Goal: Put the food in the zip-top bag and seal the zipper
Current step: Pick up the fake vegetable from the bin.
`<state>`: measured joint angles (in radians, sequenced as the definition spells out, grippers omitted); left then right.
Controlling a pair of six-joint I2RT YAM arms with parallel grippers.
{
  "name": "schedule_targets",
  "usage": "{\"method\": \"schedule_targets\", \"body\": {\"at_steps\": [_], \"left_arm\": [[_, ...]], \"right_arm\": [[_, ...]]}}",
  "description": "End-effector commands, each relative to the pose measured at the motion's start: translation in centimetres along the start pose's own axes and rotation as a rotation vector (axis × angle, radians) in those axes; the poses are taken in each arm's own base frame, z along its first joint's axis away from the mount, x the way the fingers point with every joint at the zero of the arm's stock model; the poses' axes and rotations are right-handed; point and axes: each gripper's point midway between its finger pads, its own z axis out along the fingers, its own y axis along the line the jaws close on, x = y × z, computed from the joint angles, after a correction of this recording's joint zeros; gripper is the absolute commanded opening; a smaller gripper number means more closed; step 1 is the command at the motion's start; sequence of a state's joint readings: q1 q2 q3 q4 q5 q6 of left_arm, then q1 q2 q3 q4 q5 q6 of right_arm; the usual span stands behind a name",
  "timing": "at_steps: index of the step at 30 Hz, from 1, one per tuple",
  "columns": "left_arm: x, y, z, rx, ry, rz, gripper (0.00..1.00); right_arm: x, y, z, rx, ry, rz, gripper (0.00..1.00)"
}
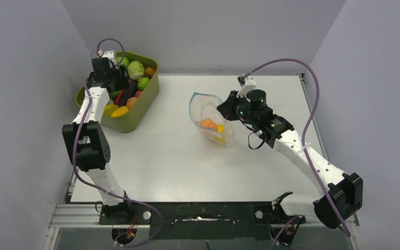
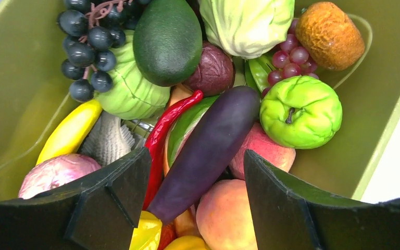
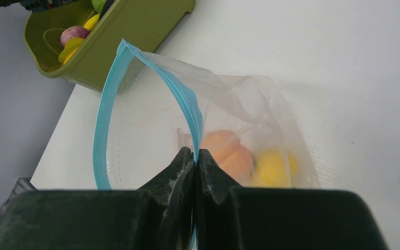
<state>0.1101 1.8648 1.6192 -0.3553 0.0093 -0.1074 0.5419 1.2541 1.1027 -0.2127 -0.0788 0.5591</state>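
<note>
The clear zip-top bag (image 1: 212, 119) lies mid-table with its mouth held open; an orange fruit (image 3: 228, 152) and a yellow one (image 3: 272, 165) sit inside. My right gripper (image 3: 195, 152) is shut on the teal zipper (image 3: 183, 98) at the bag's mouth edge and lifts it; it also shows in the top view (image 1: 228, 108). My left gripper (image 2: 195, 172) is open over the olive tub (image 1: 147, 92), its fingers straddling a purple eggplant (image 2: 208, 148) and a peach (image 2: 229, 216). Around them lie a green apple (image 2: 301, 110), cabbage (image 2: 247, 23), red chilli (image 2: 166, 125) and dark grapes (image 2: 86, 44).
The tub (image 3: 130, 31) stands at the table's far left corner, against the left wall. An avocado (image 2: 167, 40), a yellow banana (image 2: 70, 130) and an orange (image 2: 329, 34) also fill it. Grey walls close in on the left, back and right.
</note>
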Motion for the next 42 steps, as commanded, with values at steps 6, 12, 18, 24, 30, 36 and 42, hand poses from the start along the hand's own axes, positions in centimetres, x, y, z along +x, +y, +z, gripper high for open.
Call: {"method": "schedule_targets", "body": {"at_steps": [6,12,18,24,30,36,42], "left_arm": [[-1.0,-0.7,2.9,0.065,-0.042,0.055,0.65],[1.1,-0.9,4.8,0.094,0.004,0.057,0.63],[2.1,-1.1,5.4,0.108,0.041,0.059,0.51],[1.3,-1.4,4.6,0.116,0.015,0.04,0.4],[0.9,-1.3,3.8,0.093,0.014,0.02,0.35],[-0.7,-0.7,1.9,0.025,-0.026,-0.03,0.34],[-2.6,-0.6,-0.6,0.004,-0.074,-0.088,0.33]], "right_arm": [[-3.0,1.0,-0.4,-0.02,-0.082,-0.008,0.0],[-3.0,0.8,-0.4,-0.01,-0.079,-0.008,0.0],[-3.2,0.9,-0.3,-0.012,-0.084,-0.002,0.0],[-3.3,1.0,-0.3,-0.013,-0.085,0.005,0.0],[-3.2,1.0,-0.5,-0.014,-0.09,0.009,0.0],[-3.2,1.0,-0.6,-0.015,-0.096,0.022,0.0],[-3.2,1.2,-0.5,-0.024,-0.098,0.034,0.0]]}}
